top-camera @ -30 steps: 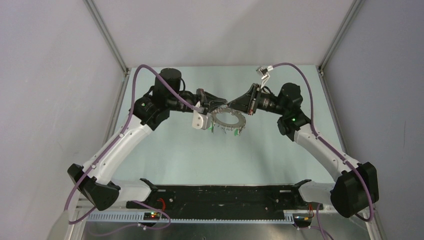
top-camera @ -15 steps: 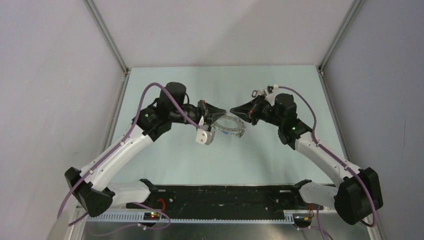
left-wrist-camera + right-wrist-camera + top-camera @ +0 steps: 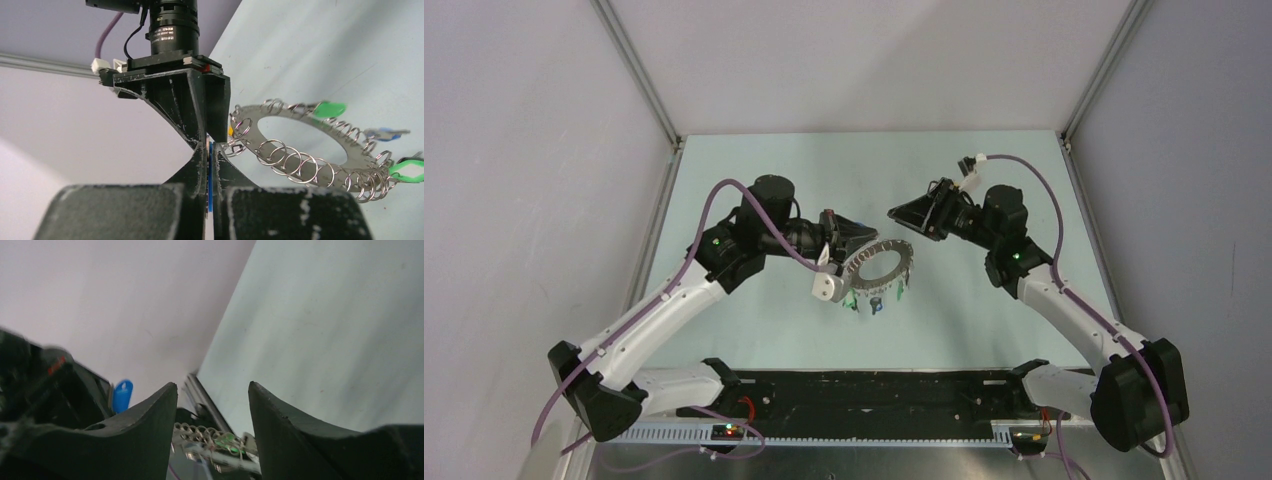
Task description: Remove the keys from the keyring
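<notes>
Your largest hazard is the arms themselves. The right gripper hangs with its fingers spread, holding nothing, nose to nose with the left gripper and just apart from it. A misjudged reach from there would knock the black fingers together.

Next comes the keyring. It is up in the air beside the left fingertips, above the table. It seems to hang by one small wire loop from what looks like a blue key, pinched flat between the left jaws. A sideways tug could swing the whole ring, twist it out of line, or drag that blue head out of the pinch and drop the lot.

Smallest are the keys. Green and blue heads dangle off the coils on the rim away from the left fingers, free to sway, so you could miss one or catch a coil instead.

Around you, plain pale walls close three sides. Below lies the pale green table, smooth and matt. Aluminium posts mark the back corners.
</notes>
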`<state>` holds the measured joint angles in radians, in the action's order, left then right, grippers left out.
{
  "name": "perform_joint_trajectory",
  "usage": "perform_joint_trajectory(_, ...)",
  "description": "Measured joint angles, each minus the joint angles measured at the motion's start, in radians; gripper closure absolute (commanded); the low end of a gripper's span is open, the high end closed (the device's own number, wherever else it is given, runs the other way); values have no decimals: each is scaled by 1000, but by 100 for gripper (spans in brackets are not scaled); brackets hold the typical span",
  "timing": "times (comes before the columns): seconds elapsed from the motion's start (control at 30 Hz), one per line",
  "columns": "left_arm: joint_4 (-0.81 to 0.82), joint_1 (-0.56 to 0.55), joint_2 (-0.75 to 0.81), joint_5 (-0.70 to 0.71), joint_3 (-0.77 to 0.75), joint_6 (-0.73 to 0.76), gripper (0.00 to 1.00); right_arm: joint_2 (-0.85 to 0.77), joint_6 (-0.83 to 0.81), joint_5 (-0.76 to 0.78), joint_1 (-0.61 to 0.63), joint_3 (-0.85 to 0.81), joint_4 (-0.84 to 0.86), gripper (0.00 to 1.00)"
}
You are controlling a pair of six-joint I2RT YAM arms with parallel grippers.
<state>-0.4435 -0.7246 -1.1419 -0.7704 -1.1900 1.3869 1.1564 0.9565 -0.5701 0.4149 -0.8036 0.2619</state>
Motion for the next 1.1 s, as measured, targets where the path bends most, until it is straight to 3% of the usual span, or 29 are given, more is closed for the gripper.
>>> perform_joint_trajectory(0.2, 15, 3, 6, -29, 0, -17, 100, 29, -370, -156, -12, -50, -17, 40)
perform_joint_trajectory(0.4, 15, 5, 6, -52, -3, -26, 100, 58, -620, -218, -8, -113, -53, 45)
perform_joint_trajectory(1.1, 14, 8, 5, -55, -34, -38, 100, -21, -930, -289, 61, -168, -343, 49)
